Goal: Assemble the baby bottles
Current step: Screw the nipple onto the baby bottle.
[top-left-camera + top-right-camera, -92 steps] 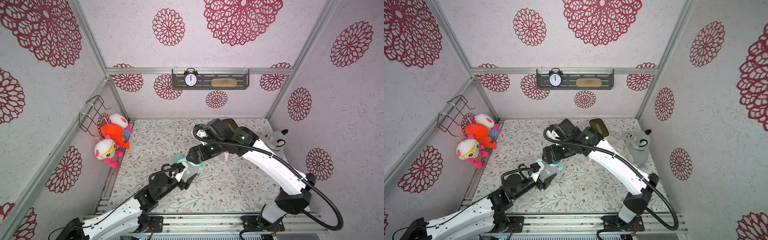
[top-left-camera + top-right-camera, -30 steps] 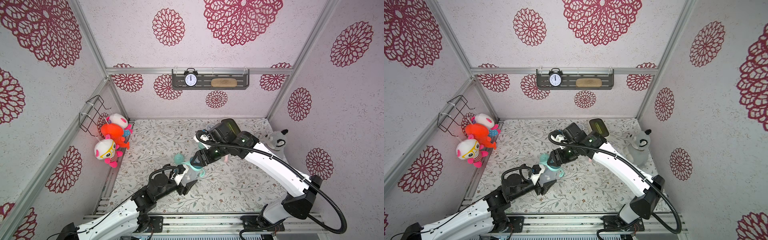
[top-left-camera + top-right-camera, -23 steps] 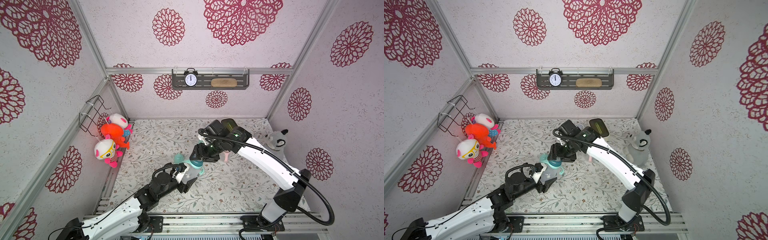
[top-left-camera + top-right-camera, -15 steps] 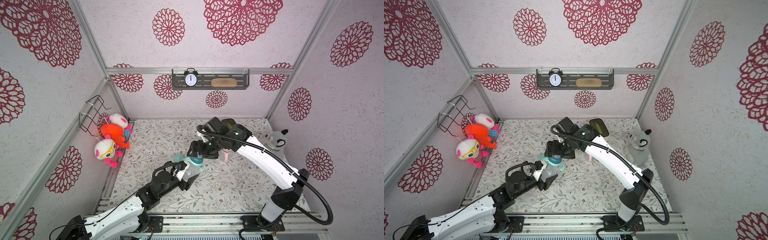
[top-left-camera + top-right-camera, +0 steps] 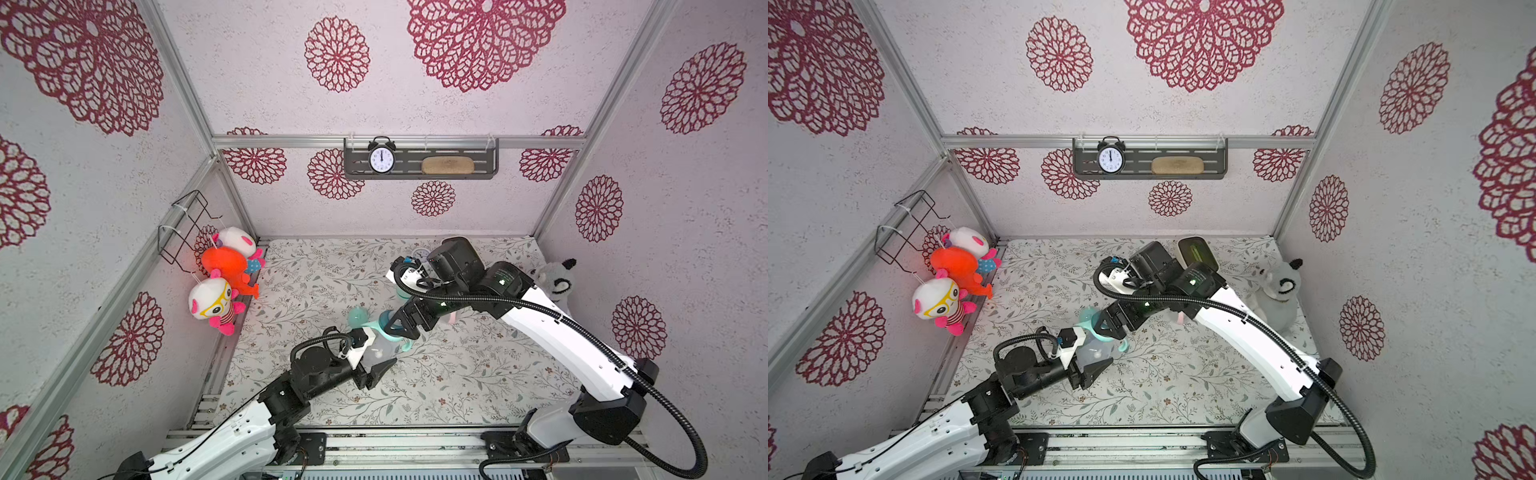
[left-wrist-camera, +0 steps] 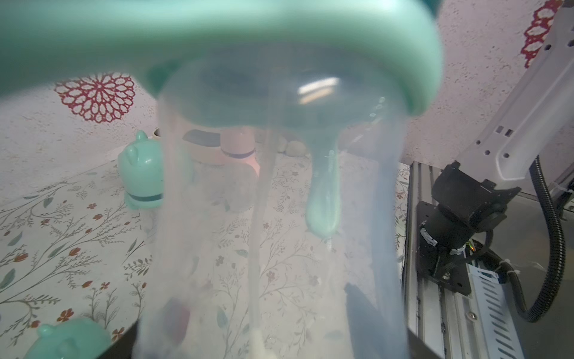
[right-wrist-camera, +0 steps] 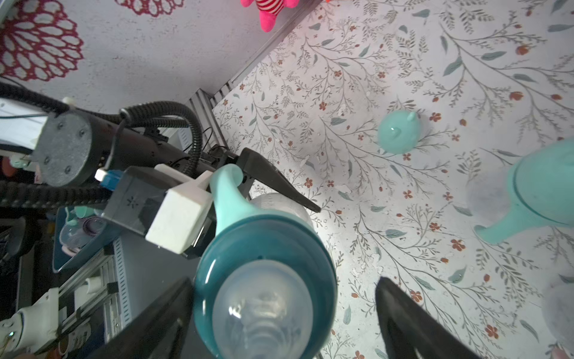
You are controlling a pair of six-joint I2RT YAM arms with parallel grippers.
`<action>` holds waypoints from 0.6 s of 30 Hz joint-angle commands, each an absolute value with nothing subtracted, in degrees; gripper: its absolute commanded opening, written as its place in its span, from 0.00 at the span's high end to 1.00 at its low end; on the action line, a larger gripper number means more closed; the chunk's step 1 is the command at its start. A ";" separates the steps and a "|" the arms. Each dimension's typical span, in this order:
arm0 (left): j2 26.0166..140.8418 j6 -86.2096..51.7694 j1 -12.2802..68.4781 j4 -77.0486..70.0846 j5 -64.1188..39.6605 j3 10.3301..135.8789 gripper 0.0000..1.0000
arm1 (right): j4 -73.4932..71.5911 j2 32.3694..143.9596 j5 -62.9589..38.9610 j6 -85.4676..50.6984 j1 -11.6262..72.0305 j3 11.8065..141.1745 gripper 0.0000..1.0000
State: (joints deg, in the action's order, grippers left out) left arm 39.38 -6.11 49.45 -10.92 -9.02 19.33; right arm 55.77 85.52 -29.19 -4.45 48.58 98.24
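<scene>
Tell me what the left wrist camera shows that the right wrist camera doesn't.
Only the left wrist camera: a pink bottle standing behind the held one, and the right arm's base.
Only the right wrist camera: the teal collar seen from above, the right tool open around it, and the left tool clamped on the body below.
Both: the clear bottle being held, and the flowered mat.

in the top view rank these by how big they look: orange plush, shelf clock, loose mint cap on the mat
1. orange plush
2. clock
3. mint cap, close behind the clock, which sits higher up and is likely nearer the camera
</scene>
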 commanded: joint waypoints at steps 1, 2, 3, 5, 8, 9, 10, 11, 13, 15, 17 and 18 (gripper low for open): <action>38.58 -6.61 49.05 -11.26 -11.31 19.71 1.00 | 55.64 83.76 -36.59 1.22 48.16 96.94 0.09; 38.75 -6.68 49.04 -11.04 -11.40 19.88 1.00 | 55.61 83.67 -37.24 1.16 48.15 96.71 0.10; 38.89 -6.73 49.04 -10.89 -11.59 19.98 1.00 | 55.85 83.76 -37.12 1.08 48.11 96.52 0.11; 39.00 -6.81 49.04 -10.82 -11.77 20.08 1.00 | 56.07 83.77 -36.94 1.22 48.11 96.13 0.13; 39.20 -6.81 49.04 -10.91 -11.73 20.16 1.00 | 55.66 83.48 -36.04 1.31 48.06 95.76 0.15; 39.28 -6.70 49.04 -11.01 -11.69 20.15 1.00 | 55.63 83.40 -35.80 1.25 48.00 95.87 0.15; 39.50 -6.69 49.04 -10.98 -11.60 20.29 1.00 | 55.72 83.49 -35.77 1.23 47.98 96.08 0.16; 39.54 -6.60 49.04 -10.95 -11.60 20.30 1.00 | 55.81 83.50 -35.67 1.23 47.92 96.22 0.16; 39.89 -6.56 49.05 -11.00 -11.57 20.43 1.00 | 55.68 83.57 -35.40 1.08 47.93 96.24 0.20; 40.36 -6.42 49.05 -10.86 -11.69 20.74 1.00 | 55.61 83.74 -35.55 0.86 47.92 96.37 0.23; 40.76 -6.26 49.04 -10.72 -11.72 20.97 1.00 | 55.87 83.80 -34.96 0.88 47.92 96.41 0.28; 40.95 -6.22 49.04 -10.72 -11.69 21.12 1.00 | 55.90 83.84 -34.64 0.88 47.89 96.34 0.31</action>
State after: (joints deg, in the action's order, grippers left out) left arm 40.56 -6.66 49.34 -9.45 -11.31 19.38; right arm 55.99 85.49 -34.26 0.03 48.01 95.33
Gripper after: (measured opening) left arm 0.799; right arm 0.711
